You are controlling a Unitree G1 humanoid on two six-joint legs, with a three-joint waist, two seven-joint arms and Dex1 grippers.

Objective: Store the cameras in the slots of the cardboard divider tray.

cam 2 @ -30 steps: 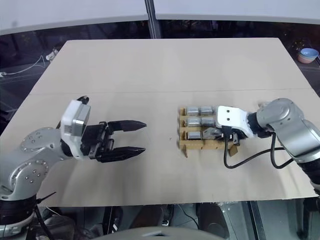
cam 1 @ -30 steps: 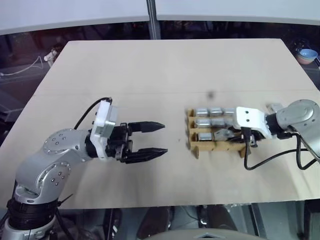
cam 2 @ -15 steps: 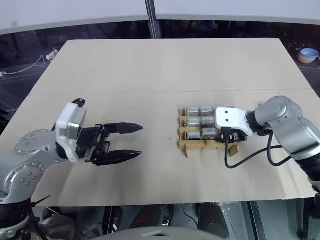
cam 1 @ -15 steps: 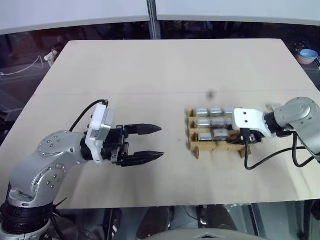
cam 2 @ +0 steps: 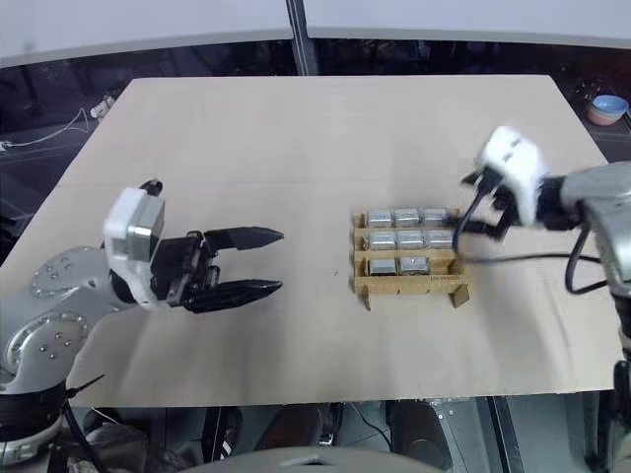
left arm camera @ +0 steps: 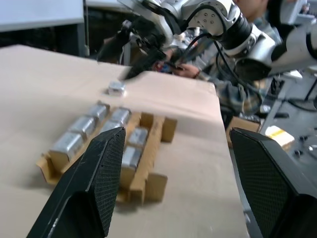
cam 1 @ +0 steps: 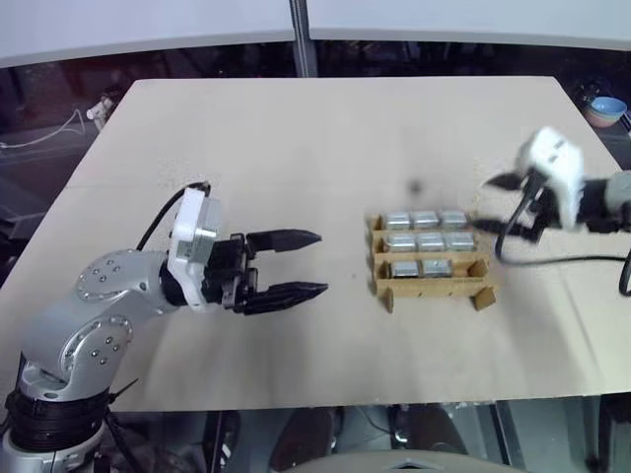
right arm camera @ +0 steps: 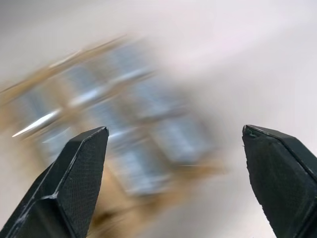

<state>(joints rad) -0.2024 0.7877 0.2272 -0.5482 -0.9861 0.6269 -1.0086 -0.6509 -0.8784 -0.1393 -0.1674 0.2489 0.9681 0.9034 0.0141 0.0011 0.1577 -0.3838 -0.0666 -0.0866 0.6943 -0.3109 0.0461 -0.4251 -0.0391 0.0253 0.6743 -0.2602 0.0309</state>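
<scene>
Plainly, no writing reads on the cameras [cam 1: 426, 242] in the cardboard divider tray [cam 1: 431, 286]; both grippers' fingers spread, empty.

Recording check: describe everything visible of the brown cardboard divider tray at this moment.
The brown corrugated cardboard divider tray sits flat and upright on the pale wooden table, right of centre. Notched walls form three rows of three slots, and small feet stick out at its front corners. Eight slots hold silver-grey rectangular cameras lying snugly between the walls. The near row's right slot is empty. Only the table and the cameras touch it.
</scene>
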